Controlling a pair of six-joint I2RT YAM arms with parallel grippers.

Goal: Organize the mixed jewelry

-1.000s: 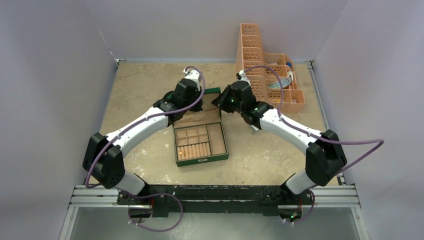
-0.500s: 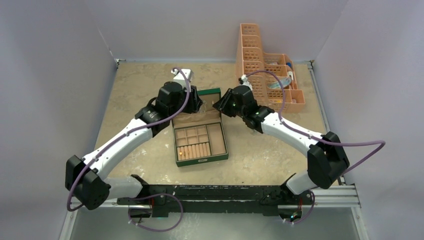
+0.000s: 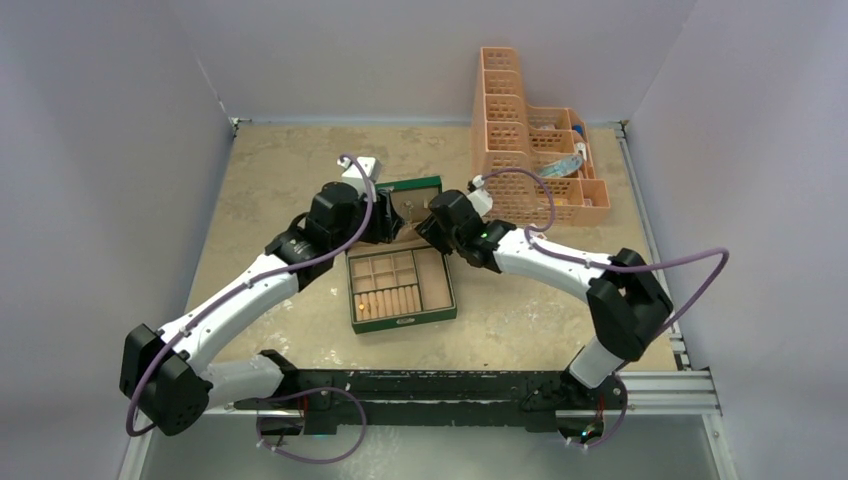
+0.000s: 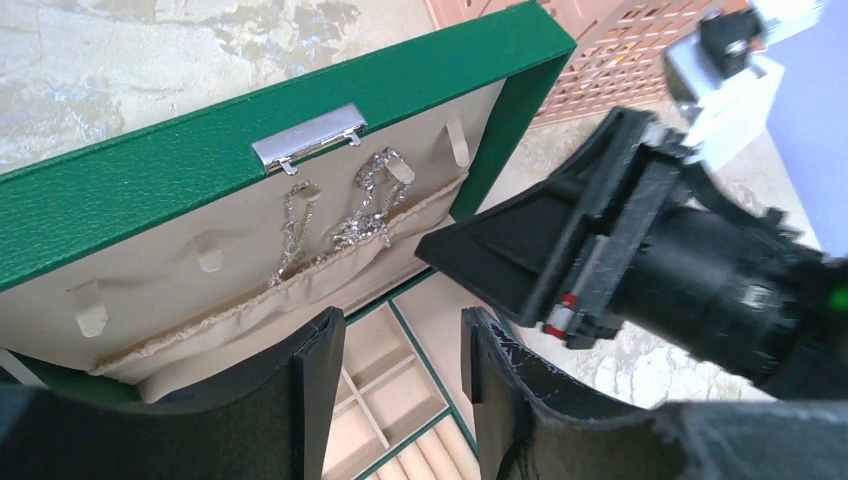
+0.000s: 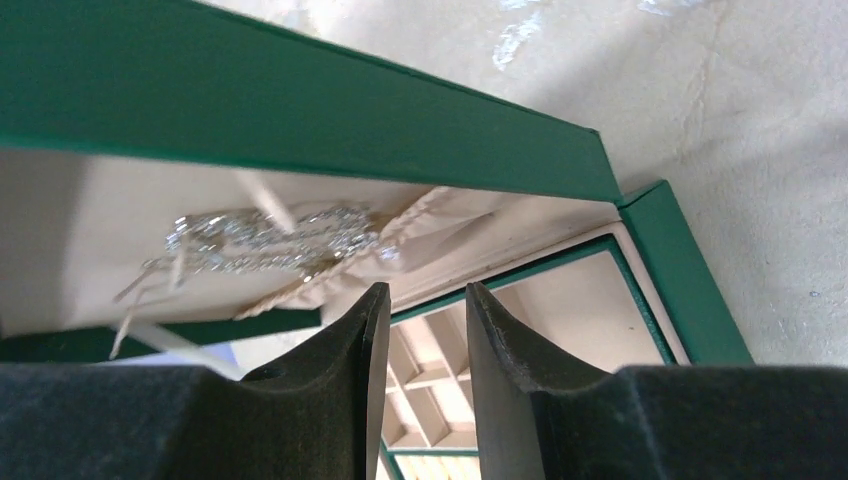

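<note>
Your left arm (image 3: 250, 290) has swung its elbow out and down to the left, the left gripper (image 4: 400, 335) drawn nearer along the green lid (image 3: 412, 186) — and your right gripper (image 5: 425, 305) has moved lower by that lid, its elbow following leftward.

chains: two thin silvery chains (image 4: 290, 232), glittery links, the right one bunched into a thicker clump
location: against the beige inner face of the opened green box lid (image 4: 150, 185), just below the metal clasp (image 4: 308, 138)
pose: hanging side by side, close but separate
top: right chain caught on a beige tab (image 4: 400, 170)
bottom: both ends drop into the fabric pocket (image 4: 230, 325) along the lid's lower edge
gold piece: one small gold-coloured piece (image 3: 358, 304) at the left end of the ring rolls (image 3: 395, 299); too small to tell its shape
</note>
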